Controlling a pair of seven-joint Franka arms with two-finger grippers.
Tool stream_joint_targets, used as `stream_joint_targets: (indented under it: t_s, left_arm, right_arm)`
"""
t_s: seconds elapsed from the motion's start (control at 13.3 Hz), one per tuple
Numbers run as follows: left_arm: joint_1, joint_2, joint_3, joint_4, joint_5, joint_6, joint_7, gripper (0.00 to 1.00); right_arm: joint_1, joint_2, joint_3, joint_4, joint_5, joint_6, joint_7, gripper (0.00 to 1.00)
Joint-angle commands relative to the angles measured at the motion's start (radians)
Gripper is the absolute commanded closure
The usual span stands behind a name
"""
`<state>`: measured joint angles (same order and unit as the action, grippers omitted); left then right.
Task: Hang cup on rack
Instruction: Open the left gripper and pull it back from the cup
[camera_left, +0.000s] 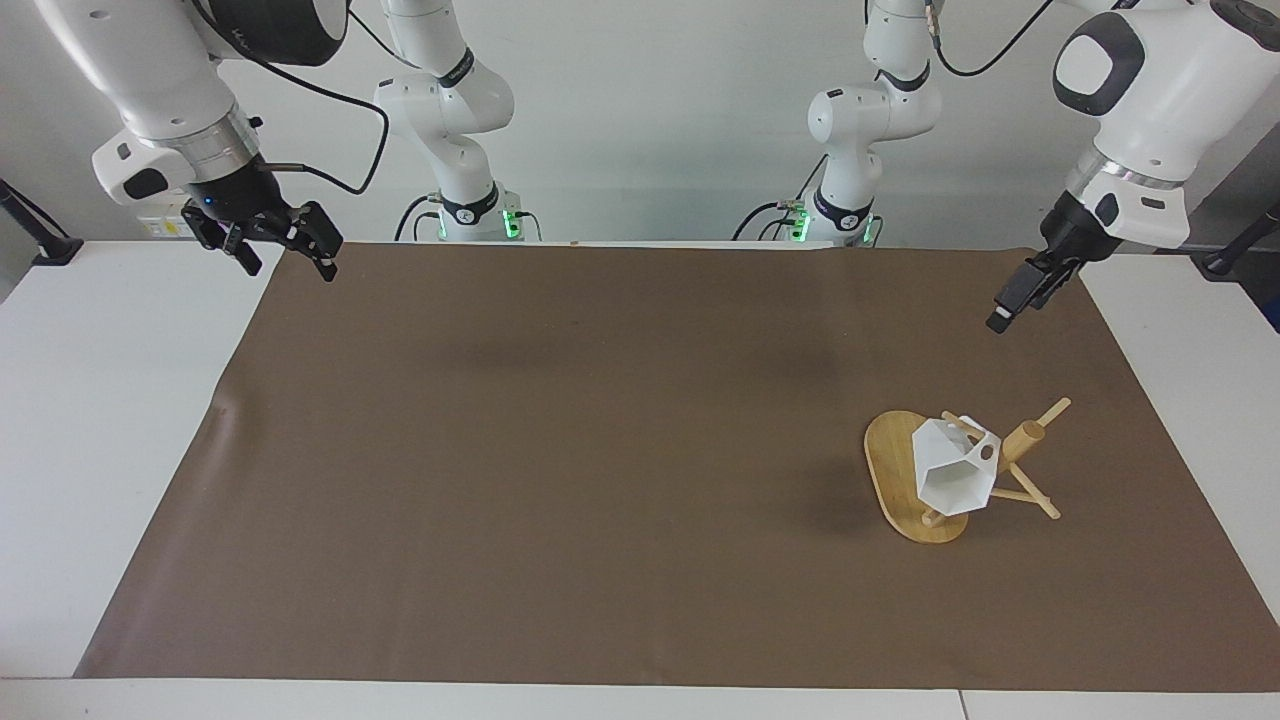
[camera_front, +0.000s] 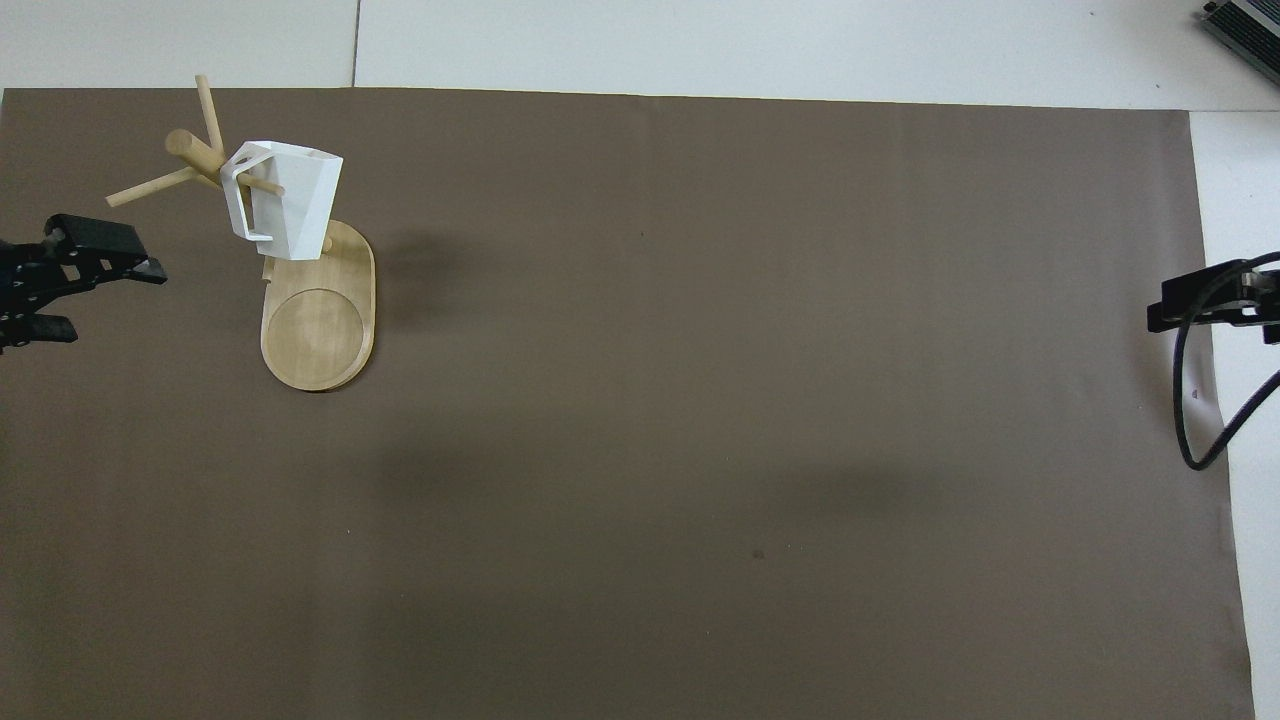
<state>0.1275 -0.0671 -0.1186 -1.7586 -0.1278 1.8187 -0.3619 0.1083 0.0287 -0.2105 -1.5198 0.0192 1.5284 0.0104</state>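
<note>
Left gripper (camera_front: 60, 285): overhead view's edge cuts off the body behind its fingers
Right gripper (camera_front: 1195, 300): mostly outside the overhead view
Rack (camera_left: 900, 480) post: cup (camera_left: 955, 470) hides its lower part

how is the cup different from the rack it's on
The cup is white with flat angular sides; the rack is pale wood with a round post and thin pegs. The cup is smaller than the rack. The cup hangs tilted by its handle on a peg, clear of the mat, while the rack stands on its oval base. Both sit toward the left arm's end of the table, and neither gripper touches them.
</note>
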Motion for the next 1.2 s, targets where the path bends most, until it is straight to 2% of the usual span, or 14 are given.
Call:
stream_joint_targets:
  t_s: [0.0, 0.3, 0.53, 0.83, 1.13]
  left_arm:
    - [0.009, 0.000, -0.010, 0.062, 0.060, -0.088, 0.164, 0.00]
    - [-0.043, 0.023, 0.007, 0.177, 0.117, -0.209, 0.306, 0.00]
    - [-0.166, 0.047, 0.143, 0.246, 0.114, -0.320, 0.401, 0.00]
    - [-0.209, 0.111, 0.155, 0.378, 0.117, -0.430, 0.442, 0.00]
    - [-0.198, 0.095, 0.168, 0.380, 0.119, -0.464, 0.596, 0.00]
  right_arm:
    - [-0.004, -0.007, 0.000, -0.008, 0.005, -0.002, -0.004, 0.00]
    - [-0.004, -0.007, 0.000, -0.008, 0.005, -0.002, -0.004, 0.00]
    - [-0.004, -0.007, 0.000, -0.008, 0.005, -0.002, -0.004, 0.00]
    - [-0.004, -0.007, 0.000, -0.008, 0.005, -0.002, -0.004, 0.00]
    - [-0.004, -0.007, 0.000, -0.008, 0.005, -0.002, -0.004, 0.00]
